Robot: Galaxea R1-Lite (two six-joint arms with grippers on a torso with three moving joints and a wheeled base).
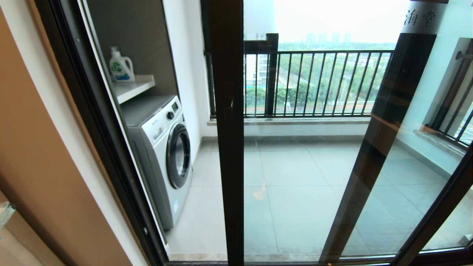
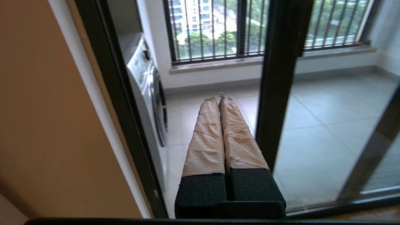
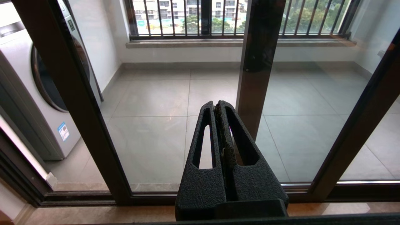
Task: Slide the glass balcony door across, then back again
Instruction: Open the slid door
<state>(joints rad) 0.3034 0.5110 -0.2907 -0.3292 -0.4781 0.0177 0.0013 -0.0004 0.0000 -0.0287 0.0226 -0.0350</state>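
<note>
The right gripper [image 3: 218, 107] hangs before the door [image 3: 75, 103], its black fingers [image 3: 204, 140] pressed together (nothing between them) and touching neither glass nor frame. Beyond the glass lie the tiled floor [image 3: 156, 103], a washer [image 3: 37, 103] and the railing [image 3: 187, 18].

At the left of my head view I see 1 white washing machine [image 1: 162, 155] on the grey tiled floor [image 1: 295, 184]. Above it, 1 detergent bottle [image 1: 121, 65] stands on a white shelf [image 1: 133, 88]. Black railing bars [image 1: 317, 83] cross the upper middle.
</note>
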